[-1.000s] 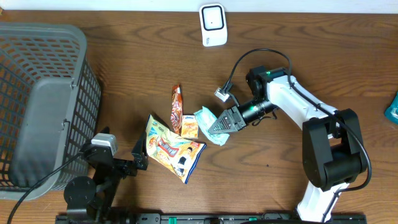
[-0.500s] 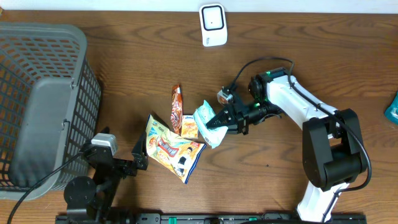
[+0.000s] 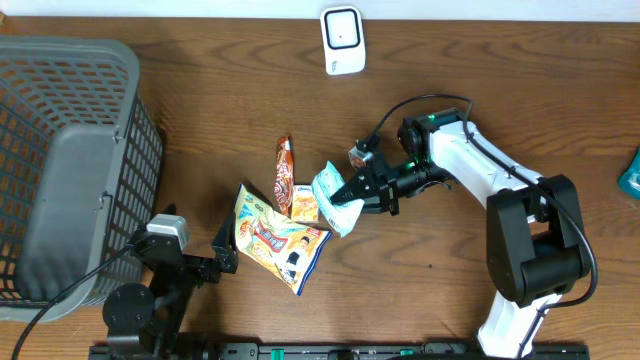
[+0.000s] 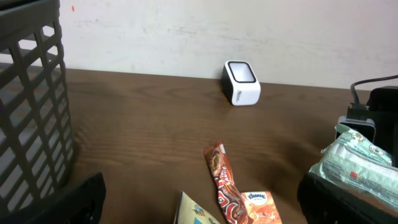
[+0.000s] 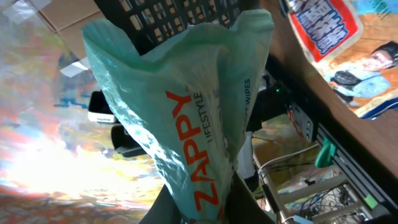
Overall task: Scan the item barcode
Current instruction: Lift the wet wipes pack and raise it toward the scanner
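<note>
The right gripper (image 3: 351, 195) is closed on a green pack of wipes (image 3: 330, 196) near the table (image 3: 200, 110) middle. The left gripper (image 3: 225, 250) is wide open, empty.

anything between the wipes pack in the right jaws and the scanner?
Nothing: bare table between wipes pack and scanner, seen overhead. The brown wrapper lies off to the side.
</note>
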`<state>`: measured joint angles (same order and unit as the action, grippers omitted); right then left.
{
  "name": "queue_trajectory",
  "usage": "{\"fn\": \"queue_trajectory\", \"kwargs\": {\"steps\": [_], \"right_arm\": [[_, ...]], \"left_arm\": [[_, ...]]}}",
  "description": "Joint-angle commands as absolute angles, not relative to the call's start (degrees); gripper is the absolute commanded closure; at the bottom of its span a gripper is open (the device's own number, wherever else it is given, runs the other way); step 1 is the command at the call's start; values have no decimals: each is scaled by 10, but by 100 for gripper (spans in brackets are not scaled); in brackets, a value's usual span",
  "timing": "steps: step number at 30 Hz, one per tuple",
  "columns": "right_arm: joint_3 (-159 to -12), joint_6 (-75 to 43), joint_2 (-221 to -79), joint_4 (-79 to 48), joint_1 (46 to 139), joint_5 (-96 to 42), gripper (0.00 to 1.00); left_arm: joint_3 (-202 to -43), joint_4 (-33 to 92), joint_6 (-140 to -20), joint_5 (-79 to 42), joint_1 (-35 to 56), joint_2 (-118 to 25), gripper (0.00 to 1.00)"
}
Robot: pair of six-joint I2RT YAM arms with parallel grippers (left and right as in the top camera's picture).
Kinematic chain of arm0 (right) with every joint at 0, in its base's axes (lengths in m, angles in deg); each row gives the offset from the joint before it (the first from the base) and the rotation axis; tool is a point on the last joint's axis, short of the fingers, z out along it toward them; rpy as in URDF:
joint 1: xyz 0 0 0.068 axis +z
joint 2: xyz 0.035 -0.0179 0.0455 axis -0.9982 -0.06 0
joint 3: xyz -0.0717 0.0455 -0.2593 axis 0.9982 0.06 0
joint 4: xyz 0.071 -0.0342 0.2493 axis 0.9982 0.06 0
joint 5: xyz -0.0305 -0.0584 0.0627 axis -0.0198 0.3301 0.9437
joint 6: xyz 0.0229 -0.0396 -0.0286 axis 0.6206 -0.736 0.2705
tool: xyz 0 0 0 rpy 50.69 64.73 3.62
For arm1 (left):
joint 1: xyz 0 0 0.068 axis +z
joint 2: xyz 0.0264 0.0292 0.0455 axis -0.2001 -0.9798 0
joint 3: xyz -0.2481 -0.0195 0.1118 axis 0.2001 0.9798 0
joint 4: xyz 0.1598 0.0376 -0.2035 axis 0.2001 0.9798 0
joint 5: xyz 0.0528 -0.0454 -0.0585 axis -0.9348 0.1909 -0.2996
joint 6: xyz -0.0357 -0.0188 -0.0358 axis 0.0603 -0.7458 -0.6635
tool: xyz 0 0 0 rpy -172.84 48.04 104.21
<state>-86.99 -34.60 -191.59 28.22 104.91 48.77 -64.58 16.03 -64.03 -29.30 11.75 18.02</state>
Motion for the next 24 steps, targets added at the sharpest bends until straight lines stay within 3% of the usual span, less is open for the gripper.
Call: {"fn": "queue_trajectory", "kwargs": {"steps": [1,13,24], "right_arm": [[-876,-350,-1913,271,1047,492,99],[-876,-390,-1912,272,1046,458,99],[-876,-429,-1912,139,1047,457,99]], "left_arm": [[-643,160,-632,-284,116,181,2],[-643,160,-632,-284,116,181,2],[-643,160,-632,-284,116,181,2]]}}
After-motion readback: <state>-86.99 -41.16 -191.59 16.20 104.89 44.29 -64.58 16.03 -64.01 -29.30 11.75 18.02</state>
